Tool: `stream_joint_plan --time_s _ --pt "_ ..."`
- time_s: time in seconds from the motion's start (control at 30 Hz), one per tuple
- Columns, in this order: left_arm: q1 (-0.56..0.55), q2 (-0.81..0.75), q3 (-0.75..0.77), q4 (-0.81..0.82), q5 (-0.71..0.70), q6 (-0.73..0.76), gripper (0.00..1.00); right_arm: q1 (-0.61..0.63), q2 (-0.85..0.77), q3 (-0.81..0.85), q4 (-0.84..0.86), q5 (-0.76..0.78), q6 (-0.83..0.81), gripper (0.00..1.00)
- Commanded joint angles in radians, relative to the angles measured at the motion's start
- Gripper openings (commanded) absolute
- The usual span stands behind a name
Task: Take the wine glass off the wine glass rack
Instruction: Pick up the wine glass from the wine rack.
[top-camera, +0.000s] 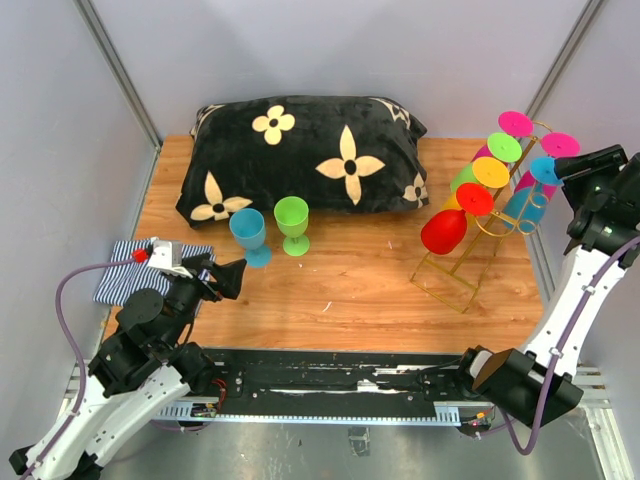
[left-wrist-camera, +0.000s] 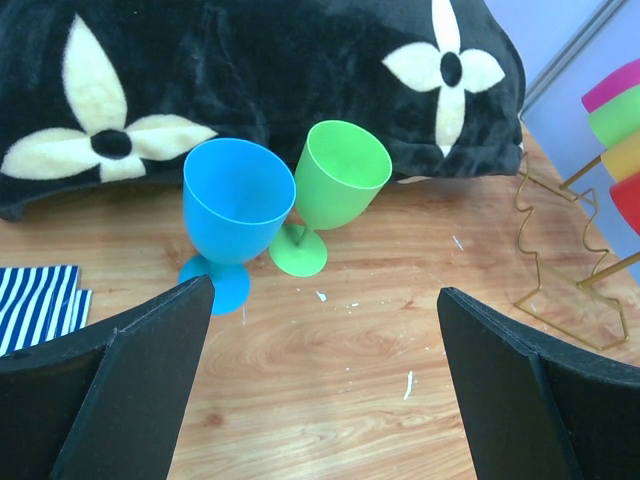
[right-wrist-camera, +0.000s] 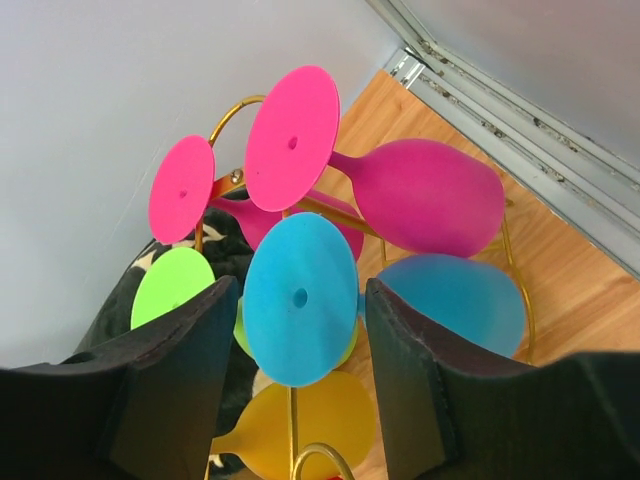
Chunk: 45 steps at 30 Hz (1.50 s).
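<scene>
The gold wire wine glass rack (top-camera: 450, 280) stands at the right of the table with several coloured glasses hanging on its slanted rails. In the right wrist view, my right gripper (right-wrist-camera: 300, 290) straddles the round foot of a blue wine glass (right-wrist-camera: 300, 300) on the rack. Its jaws stand close on either side of the foot with a thin gap, so it is open. The blue bowl (right-wrist-camera: 460, 300) shows behind the right finger. My left gripper (left-wrist-camera: 325, 290) is wide open and holds nothing, high over the wood near the left front.
A blue glass (top-camera: 248, 232) and a green glass (top-camera: 292, 222) stand upright mid-table in front of a black flowered pillow (top-camera: 300, 150). A striped cloth (top-camera: 120, 270) lies by the left arm. Magenta glasses (right-wrist-camera: 420, 195) hang above the blue one; walls are close behind the rack.
</scene>
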Motion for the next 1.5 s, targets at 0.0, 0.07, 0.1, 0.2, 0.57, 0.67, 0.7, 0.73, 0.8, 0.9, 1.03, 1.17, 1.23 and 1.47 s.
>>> stream_joint_plan --time_s 0.0,0.07,0.1,0.2,0.57,0.67,0.7,0.73,0.8,0.9,1.03,1.17,1.23,1.47 --pt "0.004 0.0 0.0 0.008 -0.015 -0.001 1.0 -0.015 0.009 0.019 0.037 -0.015 0.035 0.51" --pt "0.004 0.001 0.002 0.005 -0.029 -0.003 1.0 -0.015 0.012 0.025 0.026 -0.011 0.029 0.48" --pt "0.004 0.001 0.002 0.005 -0.033 -0.004 1.0 -0.016 0.013 0.027 0.019 -0.006 0.022 0.48" --pt "0.004 0.003 0.002 0.005 -0.034 -0.002 1.0 -0.016 0.011 0.03 -0.002 0.013 -0.002 0.47" --pt "0.004 0.008 -0.001 0.007 -0.03 -0.004 1.0 -0.014 -0.001 -0.019 -0.002 0.017 -0.023 0.34" --pt "0.004 0.02 -0.002 0.01 -0.028 -0.003 1.0 -0.016 -0.007 -0.03 -0.001 0.023 -0.025 0.29" --pt "0.004 0.024 -0.001 0.01 -0.027 -0.001 1.0 -0.015 -0.011 -0.036 0.0 0.026 -0.023 0.28" --pt "0.004 0.029 0.001 0.01 -0.027 0.0 1.0 -0.015 -0.013 -0.04 0.002 0.028 -0.022 0.28" --pt "0.004 0.038 0.0 0.012 -0.023 0.002 1.0 -0.015 -0.018 -0.047 0.005 0.033 -0.02 0.28" --pt "0.004 0.043 0.0 0.015 -0.019 0.005 1.0 -0.015 -0.017 -0.049 0.007 0.036 -0.025 0.27" --pt "0.004 0.041 0.0 0.014 -0.02 0.005 1.0 -0.015 -0.018 -0.056 0.01 0.043 -0.022 0.19" --pt "0.004 0.041 0.001 0.015 -0.021 0.005 1.0 -0.015 -0.031 -0.058 0.013 0.052 -0.015 0.17" --pt "0.004 0.041 -0.001 0.016 -0.021 0.006 1.0 -0.015 -0.038 -0.058 0.013 0.064 0.0 0.12" --pt "0.004 0.05 -0.002 0.016 -0.02 0.005 1.0 -0.015 -0.056 -0.054 0.01 0.078 0.025 0.06"
